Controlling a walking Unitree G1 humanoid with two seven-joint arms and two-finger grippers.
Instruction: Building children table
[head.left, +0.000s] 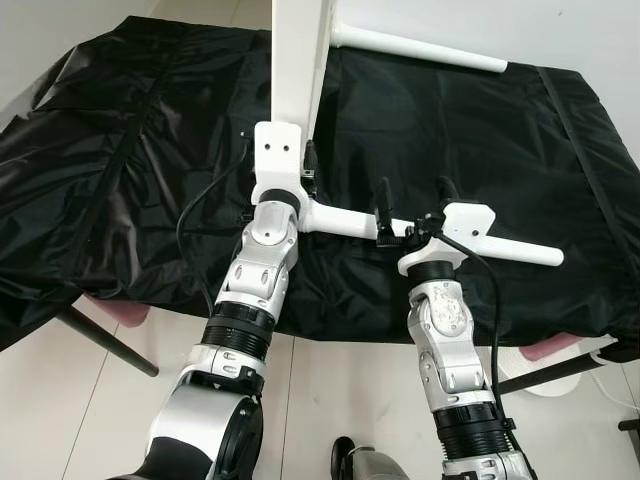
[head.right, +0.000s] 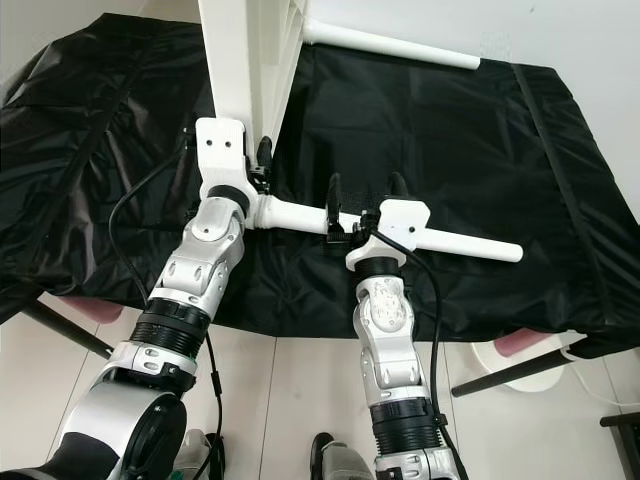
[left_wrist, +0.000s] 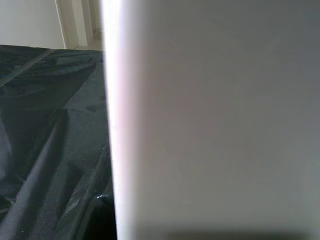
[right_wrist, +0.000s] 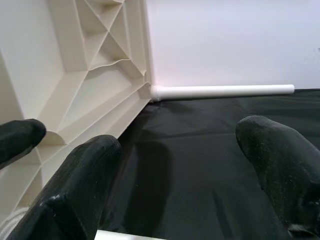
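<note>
A white plastic table top (head.left: 297, 60) stands on its edge on the black-covered work surface (head.left: 130, 180), and its ribbed underside (right_wrist: 95, 75) faces right. One white leg (head.left: 420, 47) sticks out from its far corner. A second white leg (head.left: 505, 247) sticks out to the right from its near corner. My left gripper (head.left: 300, 165) is shut on the near edge of the table top, one black finger (head.left: 311, 160) lying against the panel (left_wrist: 215, 120). My right gripper (head.left: 415, 200) stands open over the near leg, its fingers (right_wrist: 85, 185) wide apart with the leg just beneath them.
The black cloth (head.right: 480, 150) drapes over the front edge of the surface. Pink stool seats (head.left: 115, 310) (head.left: 555, 347) and dark metal legs (head.left: 105, 340) show beneath it on the white floor. A white wall (right_wrist: 225, 40) rises behind.
</note>
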